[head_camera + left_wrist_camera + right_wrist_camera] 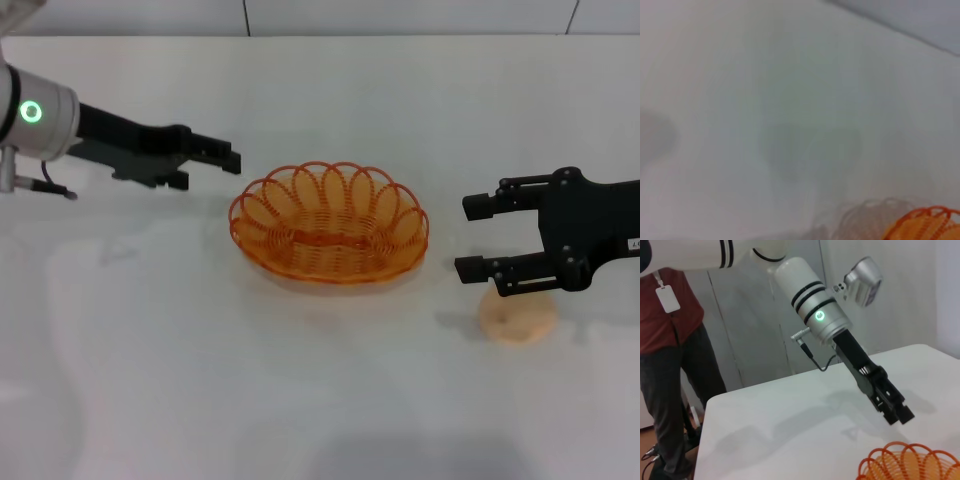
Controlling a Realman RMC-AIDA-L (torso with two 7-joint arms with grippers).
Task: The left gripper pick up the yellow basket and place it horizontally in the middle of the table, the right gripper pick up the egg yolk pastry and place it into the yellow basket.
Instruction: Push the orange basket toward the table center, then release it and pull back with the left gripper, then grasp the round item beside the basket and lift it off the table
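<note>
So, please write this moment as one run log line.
yellow basket: mid-table, empty | left gripper: beside basket, open, holding nothing | right gripper: open above egg yolk pastry | pastry: on table

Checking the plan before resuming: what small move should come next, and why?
Probably lower the right gripper onto the egg yolk pastry: its fingers are open above it, the yellow basket already sits mid-table, and the left gripper is clear of the basket.

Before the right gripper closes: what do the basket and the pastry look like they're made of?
The yellow basket: probably translucent orange plastic, glossy, formed as thin coiled strands with a looped rim; light passes through it.

The egg yolk pastry: looks like soft baked dough, matte pale peach, smooth and domed; likely crushable.

The right gripper hangs open well above the pastry; the left gripper hovers beside the basket.
</note>
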